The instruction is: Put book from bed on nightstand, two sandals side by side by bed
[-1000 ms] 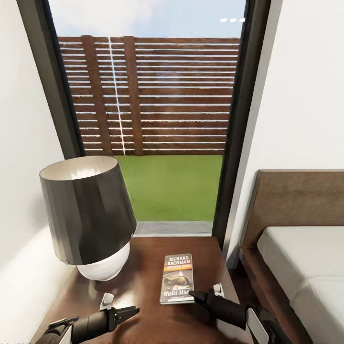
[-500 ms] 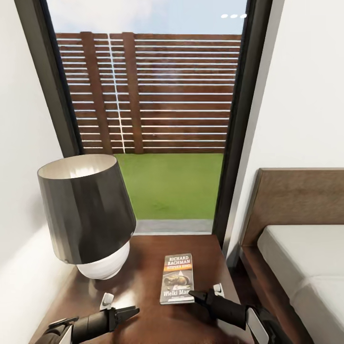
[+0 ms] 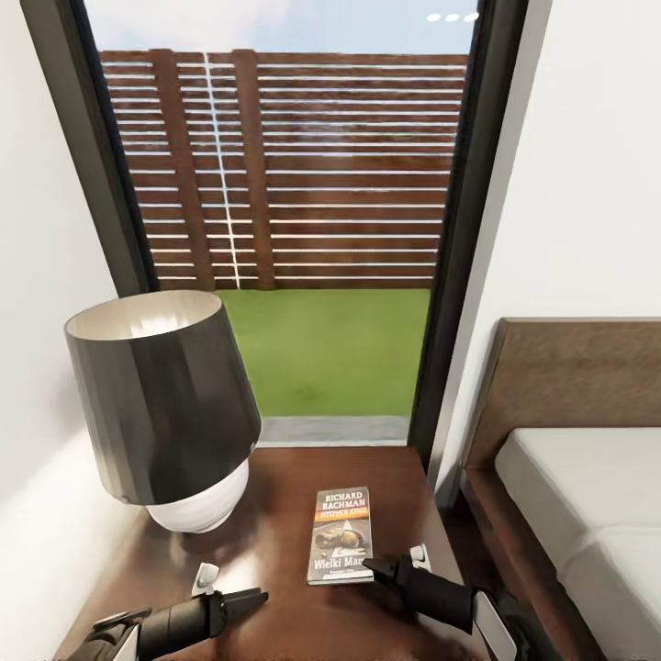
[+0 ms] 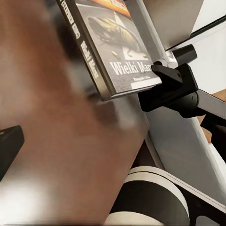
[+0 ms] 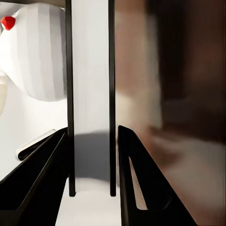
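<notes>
We see bright, even daylight coming through the window (image 3: 303, 229), leaving a pale glare patch on the nightstand (image 3: 275, 477) and a soft shadow under the lamp (image 3: 165, 404). The head view looks slightly soft; both wrist views smear close surfaces into heavy blur.

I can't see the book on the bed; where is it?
In the head view the book is held above the nightstand, right of the lamp, by the right gripper at its near corner.

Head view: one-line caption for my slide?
Book held above nightstand beside lamp; right claw at its near corner, bed alongside.
</notes>
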Robot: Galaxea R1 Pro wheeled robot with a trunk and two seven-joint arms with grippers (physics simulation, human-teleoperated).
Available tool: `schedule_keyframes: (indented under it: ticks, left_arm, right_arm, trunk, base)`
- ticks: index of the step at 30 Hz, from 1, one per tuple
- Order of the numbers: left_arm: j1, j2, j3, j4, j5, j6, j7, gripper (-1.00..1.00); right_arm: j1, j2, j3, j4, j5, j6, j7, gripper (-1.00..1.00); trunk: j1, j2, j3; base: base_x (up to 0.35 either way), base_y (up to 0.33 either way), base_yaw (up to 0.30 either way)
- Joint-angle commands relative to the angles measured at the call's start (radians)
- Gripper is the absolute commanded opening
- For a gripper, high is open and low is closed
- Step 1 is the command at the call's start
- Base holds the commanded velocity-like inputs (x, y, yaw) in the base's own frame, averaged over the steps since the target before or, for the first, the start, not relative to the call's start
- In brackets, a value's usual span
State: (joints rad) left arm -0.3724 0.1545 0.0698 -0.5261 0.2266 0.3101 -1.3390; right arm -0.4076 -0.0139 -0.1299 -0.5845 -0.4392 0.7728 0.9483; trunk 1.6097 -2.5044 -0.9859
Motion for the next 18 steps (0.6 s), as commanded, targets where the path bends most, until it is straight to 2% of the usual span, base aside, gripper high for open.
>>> schedule_keyframes:
  ticks: [1, 16, 18]
  left_arm:
    - [0.000, 0.000, 0.001, 0.000, 0.002, 0.011, -0.003, 1.00]
    - [0.000, 0.000, 0.001, 0.000, 0.002, 0.011, -0.003, 1.00]
    - [0.000, 0.000, 0.001, 0.000, 0.002, 0.011, -0.003, 1.00]
  right_arm:
    - [-0.001, 0.001, -0.002, 0.000, -0.003, 0.006, 0.002, -1.00]
    - [0.000, 0.001, -0.002, 0.000, -0.003, 0.006, 0.003, -1.00]
    - [0.000, 0.000, -0.002, 0.000, -0.003, 0.006, 0.002, -1.00]
  trunk:
    - [0.000, -0.001, -0.005]
    - [0.001, -0.001, -0.009]
    - [0.002, -0.001, -0.017]
  base:
    - [0.000, 0.000, 0.000]
    - [0.000, 0.000, 0.000]
    - [0.000, 0.000, 0.000]
